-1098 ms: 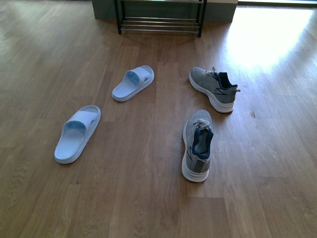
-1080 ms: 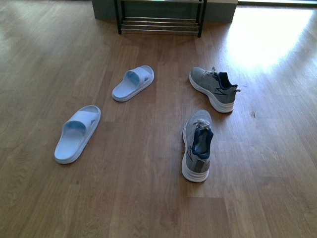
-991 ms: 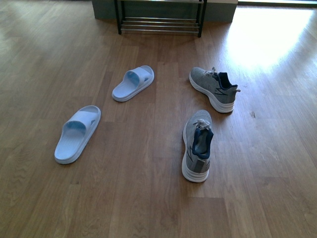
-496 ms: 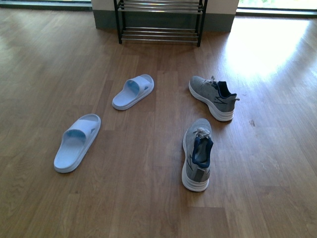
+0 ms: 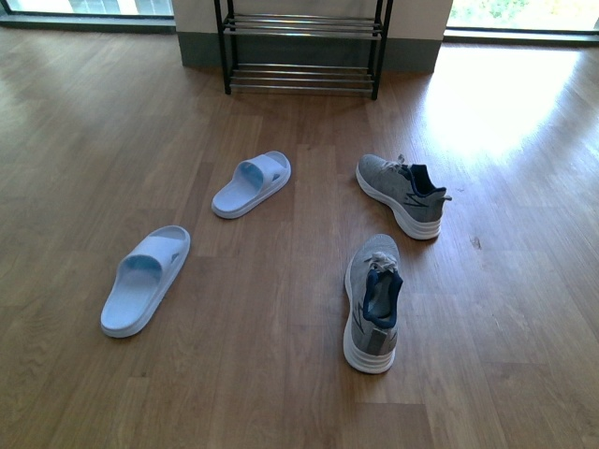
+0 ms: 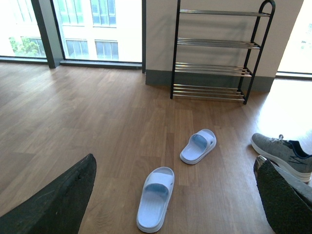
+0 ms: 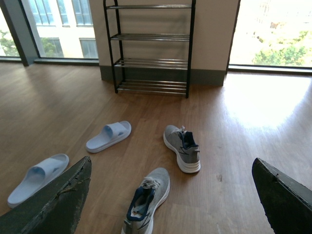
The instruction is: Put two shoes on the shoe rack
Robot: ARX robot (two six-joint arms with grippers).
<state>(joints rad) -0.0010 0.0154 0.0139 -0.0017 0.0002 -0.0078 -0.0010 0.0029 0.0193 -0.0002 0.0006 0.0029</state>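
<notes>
Two grey sneakers with white soles and navy lining lie on the wooden floor. The near sneaker (image 5: 372, 301) points away from me; the far sneaker (image 5: 402, 192) lies at an angle behind it. Both show in the right wrist view, near (image 7: 144, 201) and far (image 7: 182, 147). The shoe rack (image 5: 301, 45) with black frames and chrome bars stands against the far wall, and shows almost whole in the left wrist view (image 6: 218, 50) and the right wrist view (image 7: 150, 48). My left gripper (image 6: 175, 204) and right gripper (image 7: 170, 204) are open, empty and high above the floor. Neither arm shows in the front view.
Two pale blue slides lie left of the sneakers, one near (image 5: 146, 279), one farther (image 5: 252, 183). They also show in the left wrist view (image 6: 155, 197) (image 6: 198, 146). Large windows (image 6: 87, 27) line the far wall. Bright sun glare falls on the floor at the right (image 5: 501, 94).
The front view has tilted up: more of the rack and wall show, and the shoes sit lower in the picture. No shoe has moved on the floor.
</notes>
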